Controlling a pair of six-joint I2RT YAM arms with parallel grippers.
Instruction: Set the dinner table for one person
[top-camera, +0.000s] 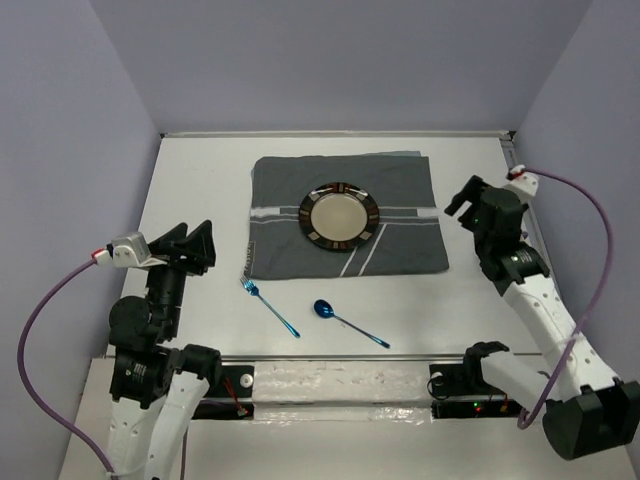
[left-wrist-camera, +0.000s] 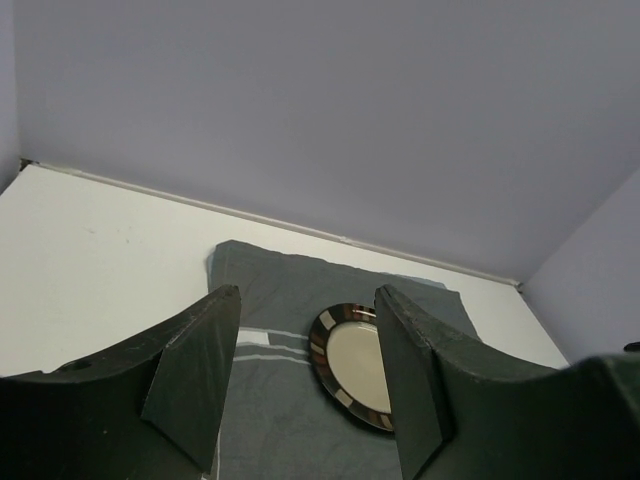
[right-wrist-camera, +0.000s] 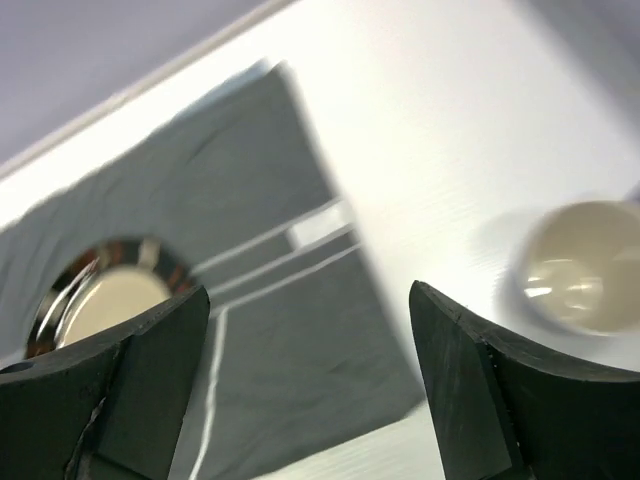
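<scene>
The white dinner table (top-camera: 200, 170) carries a dark grey striped mat (top-camera: 400, 235) with a round plate (top-camera: 340, 215), cream in the middle with a dark patterned rim, at its centre. In front of the mat lie a blue fork (top-camera: 270, 306) and a blue spoon (top-camera: 350, 323). My left gripper (top-camera: 195, 240) hovers left of the mat, open and empty; its wrist view looks across the mat (left-wrist-camera: 270, 300) to the plate (left-wrist-camera: 355, 365). My right gripper (top-camera: 460, 197) moves fast, open and empty above the mat's right edge (right-wrist-camera: 300, 340).
A small pale cup or bowl (right-wrist-camera: 580, 265) sits on the bare table right of the mat, seen only in the right wrist view. Lilac walls close the table at the back and both sides. A metal rail (top-camera: 330, 378) runs along the near edge.
</scene>
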